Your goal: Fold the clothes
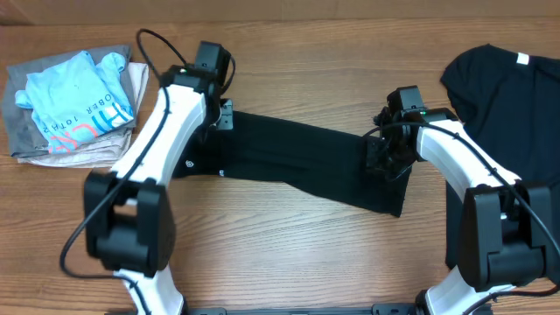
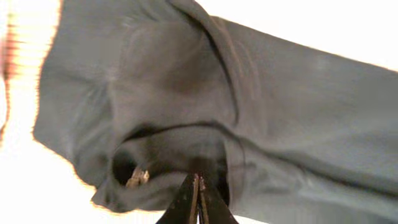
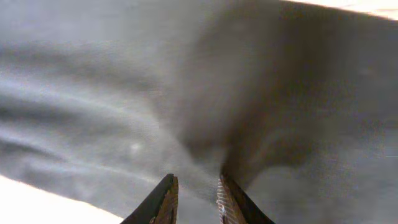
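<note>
Wooden table (warm brown grain), brightly and evenly lit.

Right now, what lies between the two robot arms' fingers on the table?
A black T-shirt, folded into a long band, fills that whole stretch from one arm to the other. The overhead view shows it.

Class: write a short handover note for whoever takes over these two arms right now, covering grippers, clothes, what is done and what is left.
Left gripper: shut on the left end of the black T-shirt.
Right gripper: open, over its right end.
That shirt lies mid-table as a long narrow band; the second black T-shirt lies loose at right.
Done, apparently: lengthwise folds.
Left: fold the band short, then the second shirt.
</note>
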